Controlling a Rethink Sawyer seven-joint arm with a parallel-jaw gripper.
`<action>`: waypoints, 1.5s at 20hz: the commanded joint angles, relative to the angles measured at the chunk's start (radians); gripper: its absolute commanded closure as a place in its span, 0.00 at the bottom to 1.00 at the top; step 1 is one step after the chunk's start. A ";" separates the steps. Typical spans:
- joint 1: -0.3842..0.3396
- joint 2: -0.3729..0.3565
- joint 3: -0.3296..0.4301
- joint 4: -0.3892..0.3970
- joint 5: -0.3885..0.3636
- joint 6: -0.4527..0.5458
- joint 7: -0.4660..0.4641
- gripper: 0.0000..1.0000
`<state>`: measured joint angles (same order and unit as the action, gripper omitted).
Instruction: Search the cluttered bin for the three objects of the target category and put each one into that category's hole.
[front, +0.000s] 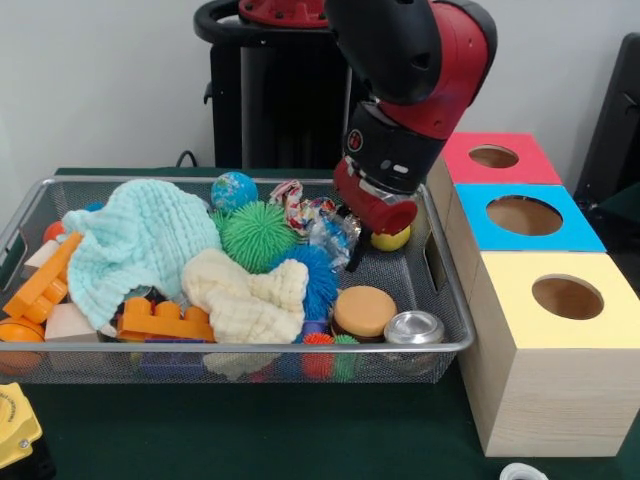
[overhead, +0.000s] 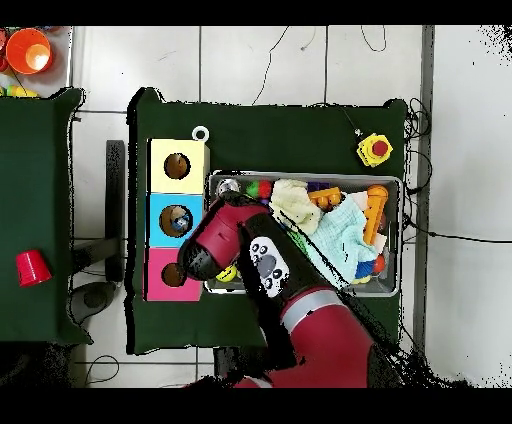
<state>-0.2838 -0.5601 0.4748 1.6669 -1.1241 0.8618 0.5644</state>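
Note:
The wire-mesh bin (front: 250, 347) is full of toys and cloths; it also shows in the overhead view (overhead: 398, 235). A crushed transparent bottle (front: 332, 236) lies at the bin's back, above a blue spiky ball (front: 318, 280). My gripper (front: 350, 255) reaches down into the bin right beside this bottle and touches it. I cannot see whether it holds it. In the overhead view my arm (overhead: 262, 262) hides the gripper. The hole (front: 525, 215) in the sky-blue panel is in the middle box right of the bin, left of it in the overhead view (overhead: 176, 219). Other bottles are hidden.
A pink-topped box (front: 493, 156) and a yellow-topped box (front: 567, 297) flank the blue one. In the bin lie a metal can (front: 414, 327), a yellow ball (front: 392, 239), a green spiky ball (front: 257, 233), a pale blue cloth (front: 140, 240) and a cream cloth (front: 245, 295).

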 joint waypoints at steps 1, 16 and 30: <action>0.037 -0.079 0.013 0.064 0.046 0.022 -0.012 1.00; 0.031 -0.295 0.074 0.130 0.228 0.144 -0.262 1.00; -0.014 -0.289 0.272 0.124 0.402 0.038 -0.195 1.00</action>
<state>-0.2692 -0.8523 0.6235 1.7436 -0.7681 0.8787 0.5644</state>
